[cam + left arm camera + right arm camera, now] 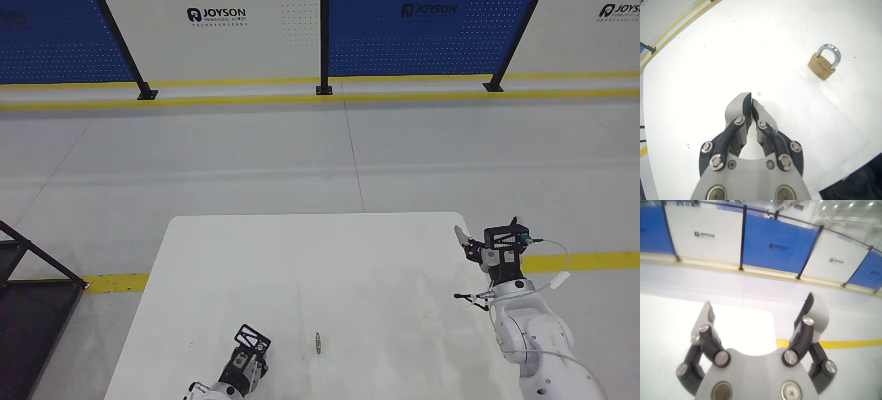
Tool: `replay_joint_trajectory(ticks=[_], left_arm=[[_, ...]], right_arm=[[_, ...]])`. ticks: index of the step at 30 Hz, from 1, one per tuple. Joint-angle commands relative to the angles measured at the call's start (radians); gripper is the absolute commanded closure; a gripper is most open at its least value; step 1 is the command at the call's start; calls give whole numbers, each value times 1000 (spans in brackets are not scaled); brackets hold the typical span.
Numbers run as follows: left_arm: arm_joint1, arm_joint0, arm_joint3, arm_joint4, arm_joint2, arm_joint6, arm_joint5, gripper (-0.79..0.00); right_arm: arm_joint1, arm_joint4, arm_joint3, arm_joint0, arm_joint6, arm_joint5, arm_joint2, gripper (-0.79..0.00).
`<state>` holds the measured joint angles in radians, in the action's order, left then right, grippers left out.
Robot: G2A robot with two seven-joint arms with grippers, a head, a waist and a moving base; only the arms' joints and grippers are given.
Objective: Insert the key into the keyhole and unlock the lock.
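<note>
Blue and white fence panels (420, 35) and a yellow-lined floor surround a white tabletop (300, 260), which carries the task's one visible item.

Lock (822, 66): a brass padlock with a steel shackle (835, 55). It sits alone on the near half of the tabletop, just beside the left hand (752, 98) and apart from it. Both shackle legs appear seated in the body, so the lock is judged locked. The keyhole end is turned away, and nothing projects from the body.

Left hand: low over the near edge of the tabletop, pads (746, 106) pressed together. Whether a key is pinched between them cannot be told.

Right hand (758, 298): raised over the far right corner of the tabletop, well apart from the lock. Its fingers are spread wide and hold nothing.

Progress, as a judgement: the task stands at or near its beginning. No hand touches the lock. Steadying the lock, lining up the key, insertion and turning all remain to be done.
</note>
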<state>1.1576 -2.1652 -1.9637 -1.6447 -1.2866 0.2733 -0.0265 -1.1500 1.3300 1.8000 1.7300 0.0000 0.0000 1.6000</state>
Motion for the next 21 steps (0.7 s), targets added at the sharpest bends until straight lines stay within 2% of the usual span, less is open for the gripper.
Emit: replay_joint_trajectory(ticks=[1, 12, 21], left_arm=[[-1, -7, -3, 14, -9, -18, 5, 0], [-5, -30, -17, 114, -49, -129, 29, 0], [-5, -30, -17, 114, -49, -129, 29, 0]], right_arm=[[0, 0, 0, 0, 0, 0, 0, -785], [0, 0, 0, 0, 0, 0, 0, -785], [0, 0, 0, 0, 0, 0, 0, -785]])
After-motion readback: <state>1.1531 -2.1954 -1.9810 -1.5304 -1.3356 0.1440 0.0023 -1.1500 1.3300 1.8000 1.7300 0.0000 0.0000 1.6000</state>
